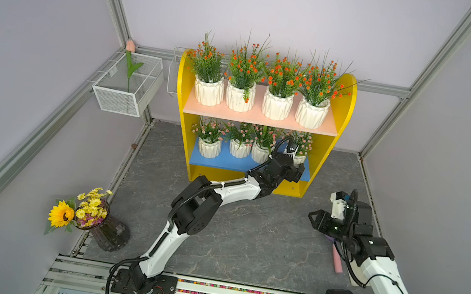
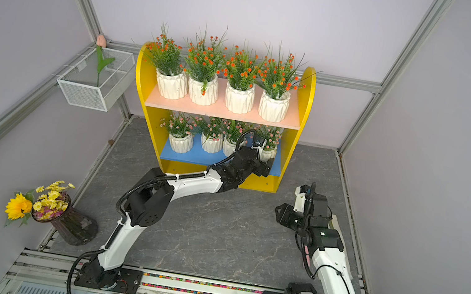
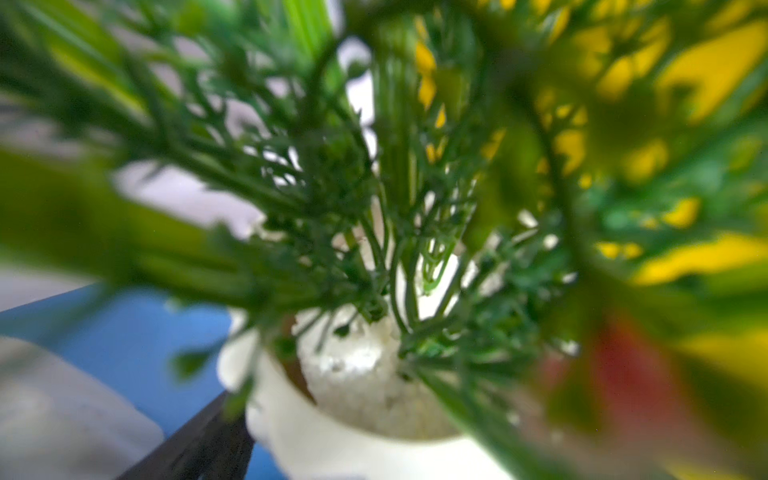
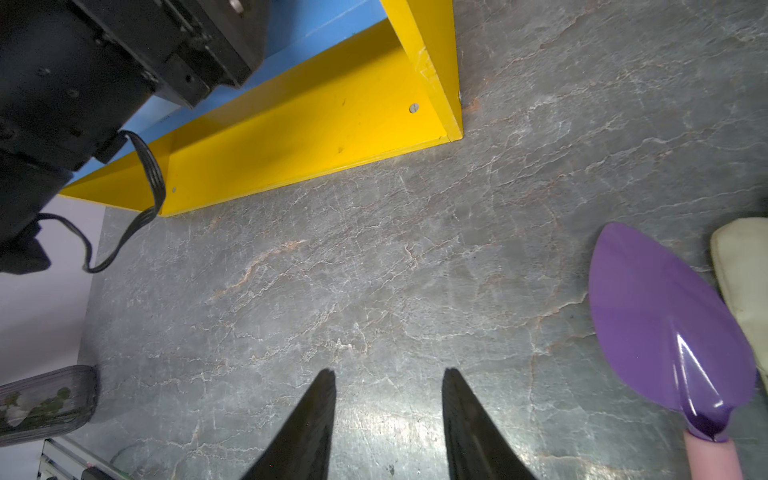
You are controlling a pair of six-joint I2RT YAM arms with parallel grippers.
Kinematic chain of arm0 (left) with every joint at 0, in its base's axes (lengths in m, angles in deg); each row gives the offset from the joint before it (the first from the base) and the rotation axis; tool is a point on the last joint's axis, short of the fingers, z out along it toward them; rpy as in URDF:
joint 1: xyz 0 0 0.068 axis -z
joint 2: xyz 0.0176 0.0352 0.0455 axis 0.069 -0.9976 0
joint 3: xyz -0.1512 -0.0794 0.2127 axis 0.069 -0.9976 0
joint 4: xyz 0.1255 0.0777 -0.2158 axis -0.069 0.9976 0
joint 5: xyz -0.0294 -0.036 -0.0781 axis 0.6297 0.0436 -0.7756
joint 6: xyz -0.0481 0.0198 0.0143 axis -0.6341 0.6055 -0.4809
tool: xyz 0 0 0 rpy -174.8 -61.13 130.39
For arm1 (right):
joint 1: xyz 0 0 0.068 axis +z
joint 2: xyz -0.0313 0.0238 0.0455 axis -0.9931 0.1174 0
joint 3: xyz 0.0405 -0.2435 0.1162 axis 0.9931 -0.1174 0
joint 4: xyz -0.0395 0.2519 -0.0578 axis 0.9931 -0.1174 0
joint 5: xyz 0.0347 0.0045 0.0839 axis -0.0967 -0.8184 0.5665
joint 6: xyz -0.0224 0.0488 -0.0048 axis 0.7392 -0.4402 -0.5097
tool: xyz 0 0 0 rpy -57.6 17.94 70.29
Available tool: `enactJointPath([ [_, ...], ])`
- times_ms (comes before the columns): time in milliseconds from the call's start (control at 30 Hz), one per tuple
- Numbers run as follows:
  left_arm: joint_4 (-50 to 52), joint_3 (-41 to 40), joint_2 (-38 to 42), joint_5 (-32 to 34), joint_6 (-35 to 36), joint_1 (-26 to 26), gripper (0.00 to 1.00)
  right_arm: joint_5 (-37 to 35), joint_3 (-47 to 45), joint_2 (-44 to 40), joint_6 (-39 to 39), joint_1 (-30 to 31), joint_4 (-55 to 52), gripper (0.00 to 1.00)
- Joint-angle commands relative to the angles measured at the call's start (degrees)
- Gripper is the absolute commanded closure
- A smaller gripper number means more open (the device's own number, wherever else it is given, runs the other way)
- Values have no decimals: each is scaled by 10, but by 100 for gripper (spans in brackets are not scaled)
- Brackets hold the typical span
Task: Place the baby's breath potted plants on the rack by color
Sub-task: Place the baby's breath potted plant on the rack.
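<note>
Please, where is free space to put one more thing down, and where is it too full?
Widest bare patch: the grey table between the rack, the vase and the right gripper. The blue shelf has a bare front strip before its pink plants. Crowded: four orange plants fill the pink shelf, and the left gripper is among the pink plants.

We log upper board (image 1: 260,119) packed with four orange pots (image 1: 276,106), lower board (image 1: 225,160) crowded by four pink pots (image 1: 209,148) and left arm (image 1: 236,189), bare blue strip in front, open table (image 1: 260,240) between arms, trowel (image 4: 648,316) near right gripper (image 4: 389,372), vase (image 1: 111,232) far left.
</note>
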Motion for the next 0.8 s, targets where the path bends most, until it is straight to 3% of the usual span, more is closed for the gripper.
enactJointPath([
  [0, -26, -32, 43, 14, -18, -1, 0, -8, -7, -9, 6, -3, -9, 54],
  [533, -36, -146, 140, 31, -24, 20, 0, -13, -6, -8, 7, -7, -4, 51],
  [767, -17, -243, 223, 64, -35, 59, 0, -39, -10, -10, 14, -13, 10, 40],
])
